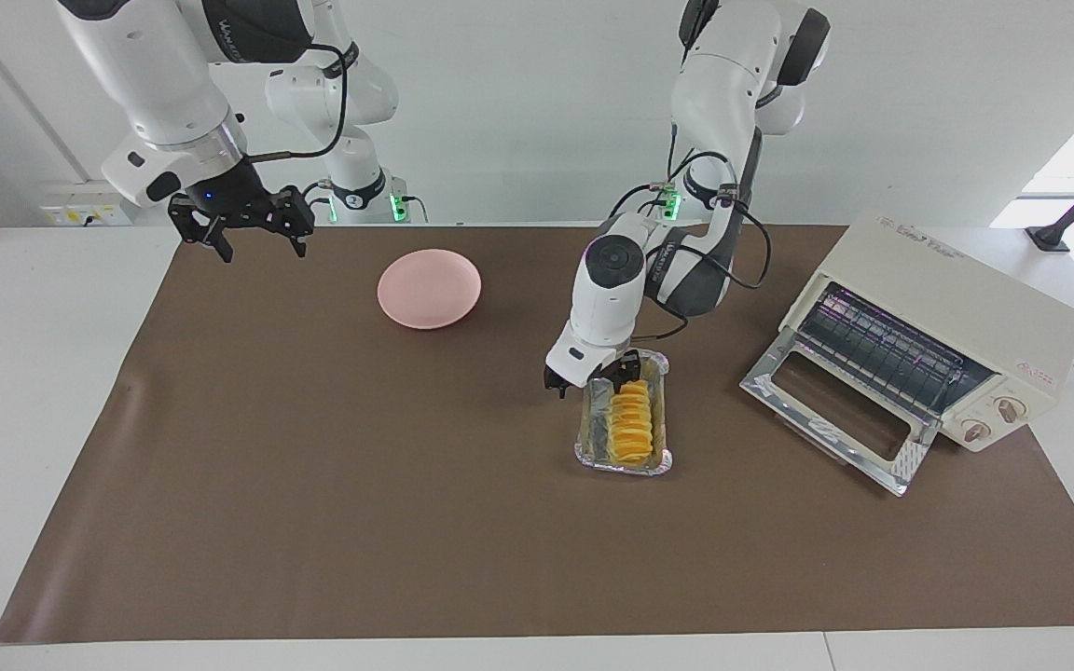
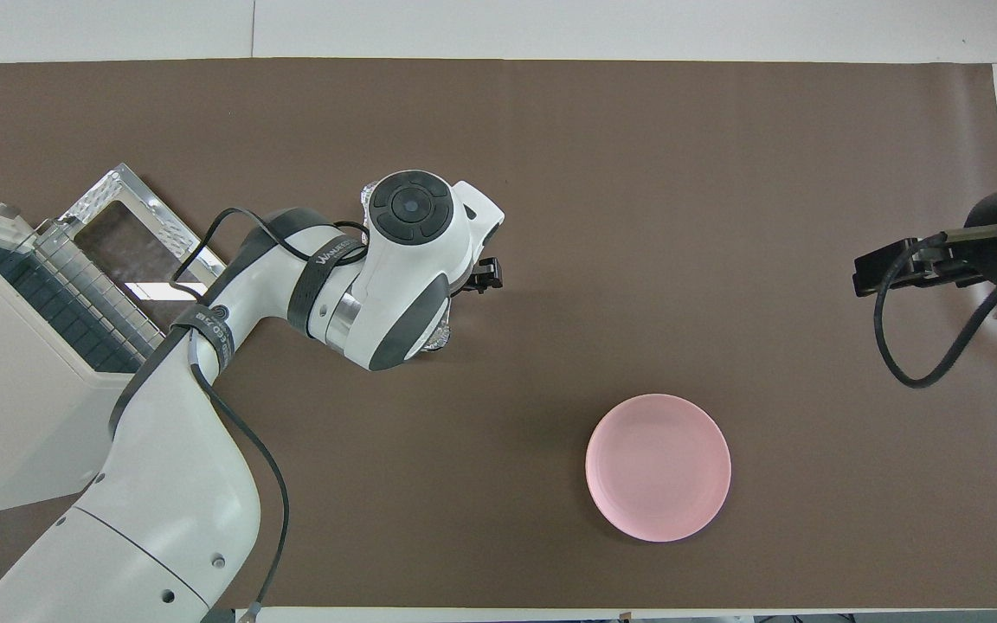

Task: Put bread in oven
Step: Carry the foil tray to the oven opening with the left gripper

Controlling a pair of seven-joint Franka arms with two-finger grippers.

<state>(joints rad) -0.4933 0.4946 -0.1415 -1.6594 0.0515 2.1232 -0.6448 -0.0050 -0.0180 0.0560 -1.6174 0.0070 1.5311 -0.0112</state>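
Both arms: left gripper (image 1: 618, 376) over bread (image 1: 631, 426), right gripper (image 1: 243, 226) waits.

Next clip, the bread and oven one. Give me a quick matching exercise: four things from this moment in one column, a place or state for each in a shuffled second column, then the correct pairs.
Things:
1. bread
2. oven
3. pink plate
4. right gripper

Places or states:
A. door dropped open, at the left arm's end of the table
B. raised in the air over the right arm's end of the table, waiting
C. empty, nearer to the robots than the foil tray
D. lying in the foil tray, with the left gripper down at its end

Pairs: 1-D, 2-A, 3-C, 4-B
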